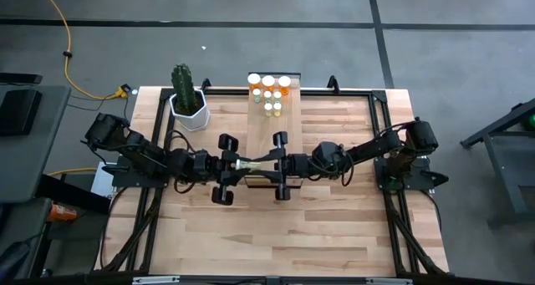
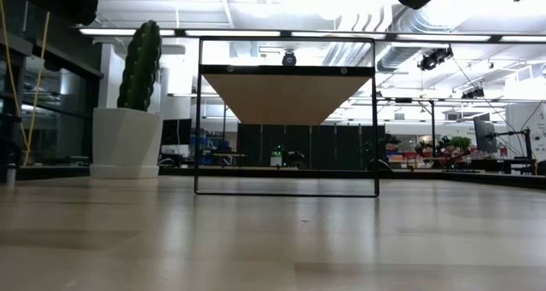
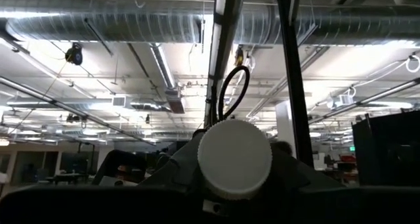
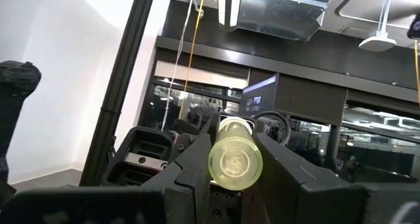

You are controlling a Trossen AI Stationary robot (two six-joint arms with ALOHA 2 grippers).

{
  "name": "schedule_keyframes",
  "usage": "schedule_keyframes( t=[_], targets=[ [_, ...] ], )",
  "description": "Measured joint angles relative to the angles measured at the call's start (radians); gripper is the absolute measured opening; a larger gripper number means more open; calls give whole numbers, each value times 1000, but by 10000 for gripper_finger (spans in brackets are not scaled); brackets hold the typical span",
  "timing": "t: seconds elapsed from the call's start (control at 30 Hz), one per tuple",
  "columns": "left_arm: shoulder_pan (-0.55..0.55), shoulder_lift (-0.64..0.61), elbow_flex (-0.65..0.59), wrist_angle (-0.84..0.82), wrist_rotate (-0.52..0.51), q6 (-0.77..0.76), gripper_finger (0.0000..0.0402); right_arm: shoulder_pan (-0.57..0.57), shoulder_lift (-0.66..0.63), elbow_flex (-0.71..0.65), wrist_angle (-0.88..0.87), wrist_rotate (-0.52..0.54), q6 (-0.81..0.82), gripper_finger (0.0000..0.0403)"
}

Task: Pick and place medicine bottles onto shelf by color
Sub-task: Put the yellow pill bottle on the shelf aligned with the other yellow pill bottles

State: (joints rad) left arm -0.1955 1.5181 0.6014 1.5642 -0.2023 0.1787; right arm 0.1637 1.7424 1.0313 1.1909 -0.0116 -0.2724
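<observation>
My left gripper point(image 1: 236, 165) and right gripper point(image 1: 269, 162) meet nose to nose above the near end of the shelf point(image 1: 269, 139), with one bottle point(image 1: 253, 162) lying between them. More bottles point(image 1: 269, 93) stand clustered on the shelf's far end. A cactus pot point(image 1: 190, 109) sits left of the shelf.

Ribbed white plastic bottle cap point(image 3: 234, 159)

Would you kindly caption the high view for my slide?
Both grippers meet over the shelf, holding a pale bottle between them; other bottles stand behind.
</observation>
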Motion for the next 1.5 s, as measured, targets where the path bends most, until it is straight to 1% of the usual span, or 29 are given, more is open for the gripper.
schedule_keyframes(
  t=[0.1,0.2,0.27,0.37,0.43,0.5,0.57,0.83,0.93,1.03,1.2,1.27,1.33,1.43,1.5],
  targets=[
    [0,0,0,0,-14,-4,89,0,0,0,0,13,2,99],
    [0,-4,-1,0,-44,-6,89,0,-4,0,-13,24,2,118],
    [-1,-23,-3,-7,-72,-7,89,0,-21,4,-62,70,2,138],
    [1,-64,-3,-62,-107,-5,89,-1,-59,5,-163,183,2,172],
    [1,-87,-3,-92,-102,1,89,-2,-89,5,-251,221,-18,193],
    [-2,-111,-3,-132,-109,22,89,-3,-130,4,-356,236,-50,210],
    [-1,-134,-3,-171,-137,34,89,-4,-177,4,-461,255,-67,220],
    [6,-191,-2,-337,-264,34,89,-2,-358,3,-922,421,-53,225],
    [25,-194,-2,-401,-294,10,89,-2,-423,3,-1107,487,-16,225],
    [55,-194,-2,-458,-297,-44,89,-2,-490,3,-1313,561,40,225],
    [121,-194,8,-555,-278,-131,89,-2,-603,1,-1684,664,213,225],
    [145,-194,39,-627,-254,-158,89,7,-647,0,-1794,699,295,225],
    [166,-194,88,-741,-222,-184,89,35,-707,-46,-1823,741,355,225],
    [196,-194,192,-999,-193,-216,89,89,-826,-194,-1762,814,399,225],
    [216,-194,262,-1176,-196,-227,89,116,-913,-316,-1683,891,423,225]
  ],
)
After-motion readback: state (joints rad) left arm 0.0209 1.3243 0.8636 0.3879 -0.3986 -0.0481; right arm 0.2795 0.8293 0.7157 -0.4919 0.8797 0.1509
